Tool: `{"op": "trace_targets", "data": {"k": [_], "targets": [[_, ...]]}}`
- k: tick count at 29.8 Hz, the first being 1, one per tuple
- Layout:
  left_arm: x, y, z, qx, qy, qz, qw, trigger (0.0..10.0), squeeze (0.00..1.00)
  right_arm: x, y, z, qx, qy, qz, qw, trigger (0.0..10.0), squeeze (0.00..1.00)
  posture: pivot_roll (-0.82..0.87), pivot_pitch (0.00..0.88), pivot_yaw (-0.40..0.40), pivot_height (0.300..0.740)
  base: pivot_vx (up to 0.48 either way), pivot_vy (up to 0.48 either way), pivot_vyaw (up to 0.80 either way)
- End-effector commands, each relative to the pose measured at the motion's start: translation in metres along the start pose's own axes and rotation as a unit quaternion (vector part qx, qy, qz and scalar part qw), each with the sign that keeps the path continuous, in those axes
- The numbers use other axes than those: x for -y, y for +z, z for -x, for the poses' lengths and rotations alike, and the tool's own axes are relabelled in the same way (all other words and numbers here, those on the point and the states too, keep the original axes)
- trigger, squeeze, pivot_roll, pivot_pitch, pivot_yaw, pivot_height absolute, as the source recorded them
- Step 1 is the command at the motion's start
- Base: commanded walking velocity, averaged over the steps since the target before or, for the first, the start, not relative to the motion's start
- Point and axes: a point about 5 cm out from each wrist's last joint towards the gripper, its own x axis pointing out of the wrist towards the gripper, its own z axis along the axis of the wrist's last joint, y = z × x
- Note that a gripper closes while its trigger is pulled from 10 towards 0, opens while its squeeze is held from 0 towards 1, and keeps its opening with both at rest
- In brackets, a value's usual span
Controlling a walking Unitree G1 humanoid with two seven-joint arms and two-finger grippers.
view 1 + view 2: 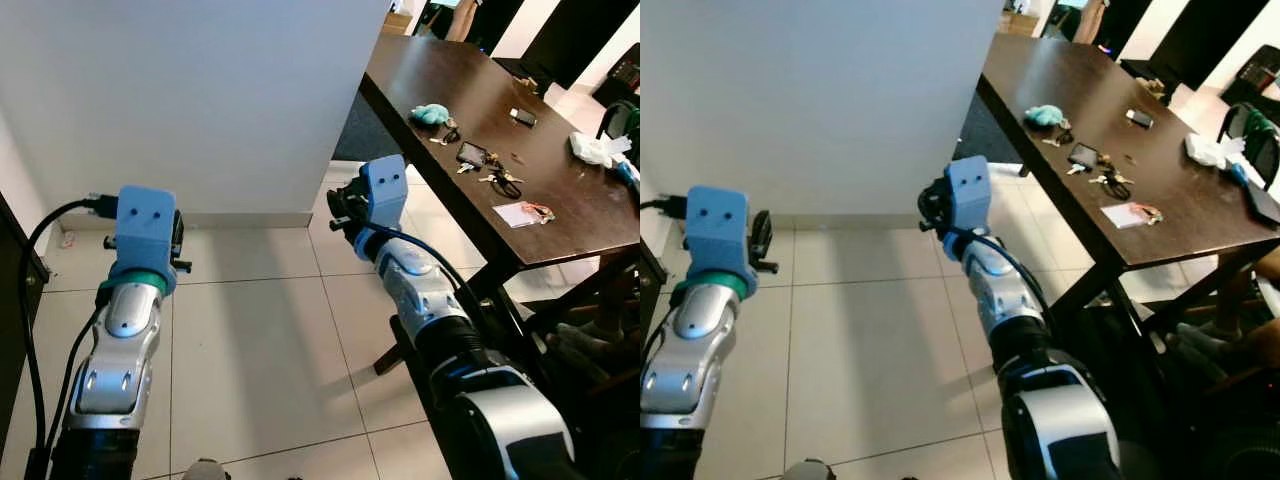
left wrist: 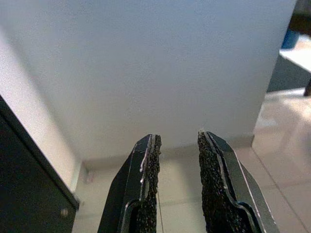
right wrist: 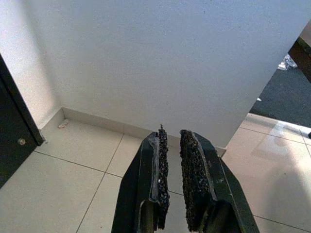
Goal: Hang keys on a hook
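Several bunches of keys lie on the dark wooden table (image 1: 560,235) to my right: one by a teal fluffy charm (image 1: 432,115), one bunch (image 1: 503,181) near a black phone (image 1: 471,154), and one with a red tag (image 1: 538,210). My right gripper (image 3: 171,131) is raised over the tiled floor left of the table, facing the white wall (image 1: 200,90), its fingers nearly together with nothing between them. My left gripper (image 2: 177,138) is raised further left, also facing the wall, open and holding nothing.
A dark cabinet (image 3: 14,131) stands at the far left against the wall. A white cloth (image 1: 600,148) lies at the table's far right. Chair parts (image 1: 590,340) sit under the table's near edge. Pale tiled floor (image 1: 260,350) lies ahead.
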Motion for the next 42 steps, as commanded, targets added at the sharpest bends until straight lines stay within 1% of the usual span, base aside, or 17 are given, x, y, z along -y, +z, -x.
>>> {"op": "trace_targets", "data": {"k": [1, 5, 7, 12, 13, 17, 18, 21, 23, 26, 27, 33, 34, 37, 39, 41, 42], "targets": [[0.003, 0.005, 0.000, 0.011, -0.019, 0.006, 1.000, 10.0, 0.00, 0.005, -0.008, 0.004, -0.007, -0.011, -0.003, 1.000, 10.0, 0.00, 0.34, 0.000, -0.095, 0.740, 0.000, 0.000, 0.00], [0.002, 0.008, -0.001, 0.016, -0.022, 0.008, 1.000, 10.0, 0.00, 0.005, -0.010, 0.006, -0.008, -0.013, -0.004, 1.000, 10.0, 0.00, 0.33, 0.000, -0.090, 0.740, 0.000, 0.000, 0.00], [-0.001, 0.012, 0.001, 0.019, -0.034, 0.013, 0.999, 10.0, 0.00, 0.006, -0.016, 0.009, -0.009, -0.026, -0.018, 0.999, 10.0, 0.00, 0.34, 0.000, -0.038, 0.740, 0.000, 0.000, 0.00], [-0.009, 0.010, 0.003, 0.011, -0.031, 0.012, 0.999, 10.0, 0.00, 0.000, -0.025, 0.011, -0.011, -0.038, -0.034, 0.999, 10.0, 0.00, 0.35, 0.000, -0.003, 0.740, 0.000, 0.000, 0.00], [-0.009, 0.010, 0.003, 0.007, -0.031, 0.016, 0.999, 10.0, 0.00, 0.001, -0.026, 0.013, -0.010, -0.039, -0.035, 0.999, 10.0, 0.00, 0.34, 0.000, 0.016, 0.740, 0.000, 0.000, 0.00], [-0.009, 0.010, 0.004, 0.005, -0.031, 0.018, 0.999, 10.0, 0.00, 0.002, -0.026, 0.014, -0.008, -0.039, -0.035, 0.999, 10.0, 0.00, 0.33, 0.000, 0.016, 0.740, 0.000, 0.000, 0.00], [-0.007, 0.009, 0.005, 0.004, -0.041, 0.013, 0.999, 10.0, 0.00, 0.011, -0.025, 0.017, -0.003, -0.059, -0.039, 0.998, 10.0, 0.00, 0.31, 0.000, 0.028, 0.740, 0.000, 0.000, 0.00], [-0.006, 0.010, 0.003, 0.003, -0.043, 0.016, 0.999, 10.0, 0.00, 0.016, -0.023, 0.019, 0.002, -0.067, -0.037, 0.997, 10.0, 0.00, 0.31, 0.000, 0.028, 0.740, 0.000, 0.000, 0.00], [-0.003, 0.012, 0.002, 0.004, -0.045, 0.022, 0.999, 10.0, 0.00, 0.020, -0.021, 0.020, 0.000, -0.069, -0.031, 0.997, 10.0, 0.00, 0.29, 0.050, -0.001, 0.740, 0.000, 0.000, 0.00], [-0.002, 0.014, 0.001, 0.004, -0.048, 0.024, 0.999, 10.0, 0.00, 0.022, -0.020, 0.021, 0.000, -0.070, -0.026, 0.997, 10.0, 0.00, 0.29, 0.054, -0.004, 0.740, 0.000, 0.000, 0.00], [-0.003, 0.012, -0.001, 0.001, -0.045, 0.020, 0.999, 10.0, 0.00, 0.016, -0.022, 0.020, -0.004, -0.062, -0.023, 0.998, 10.0, 0.00, 0.28, 0.080, -0.010, 0.740, 0.000, 0.000, 0.00], [-0.001, 0.013, 0.005, 0.000, -0.044, 0.026, 0.999, 10.0, 0.00, 0.010, -0.025, 0.026, -0.002, -0.044, -0.018, 0.999, 10.0, 0.00, 0.30, 0.149, -0.026, 0.740, 0.000, 0.000, 0.00], [0.001, 0.012, 0.013, -0.007, -0.046, 0.029, 0.999, 10.0, 0.00, -0.002, -0.022, 0.029, 0.006, -0.014, -0.013, 1.000, 10.0, 0.00, 0.32, 0.188, -0.024, 0.740, 0.000, 0.000, 0.00], [0.003, 0.008, 0.019, -0.016, -0.050, 0.028, 0.998, 10.0, 0.00, -0.012, -0.020, 0.030, 0.013, 0.009, -0.011, 1.000, 10.0, 0.00, 0.30, 0.194, -0.027, 0.740, 0.000, 0.000, 0.00], [0.005, 0.006, 0.019, -0.022, -0.053, 0.028, 0.998, 10.0, 0.00, -0.013, -0.020, 0.029, 0.011, 0.014, -0.010, 1.000, 10.0, 0.00, 0.30, 0.196, -0.031, 0.740, 0.000, 0.000, 0.00], [0.008, 0.006, 0.020, -0.023, -0.055, 0.038, 0.998, 10.0, 0.00, -0.011, -0.017, 0.028, 0.010, 0.015, -0.005, 1.000, 10.0, 0.00, 0.26, 0.185, -0.040, 0.740, 0.000, 0.000, 0.00], [0.016, 0.007, 0.016, -0.020, -0.062, 0.056, 0.996, 10.0, 0.00, -0.001, -0.010, 0.027, 0.014, 0.009, 0.008, 1.000, 10.0, 0.00, 0.19, 0.146, -0.046, 0.740, 0.000, 0.000, 0.00]]}}
